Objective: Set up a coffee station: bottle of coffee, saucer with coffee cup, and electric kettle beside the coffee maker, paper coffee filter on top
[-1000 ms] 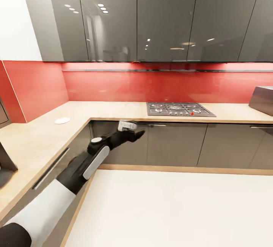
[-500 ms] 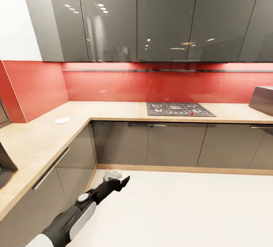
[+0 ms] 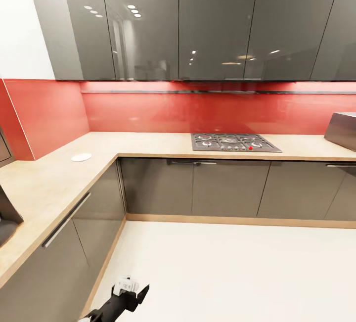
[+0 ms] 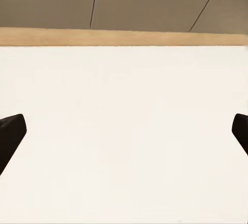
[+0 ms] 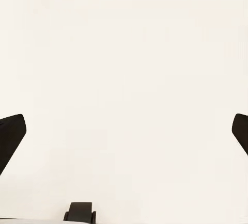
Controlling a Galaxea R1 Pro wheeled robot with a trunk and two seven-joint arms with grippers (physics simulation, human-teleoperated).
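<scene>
Wooden L-shaped countertop [image 3: 44,183] bears a flat saucer [image 3: 81,157]; both pincers gape empty.

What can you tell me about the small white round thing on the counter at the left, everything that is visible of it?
The small white disc is round and flat, plain white with a slightly darker rim, so it may be a saucer or a shallow plate, though it is too small to tell for sure. It lies flat on the light wood-look countertop, on the left leg of the L, near the inner corner and below the red backsplash. Nothing stands on it and nothing touches it.
</scene>
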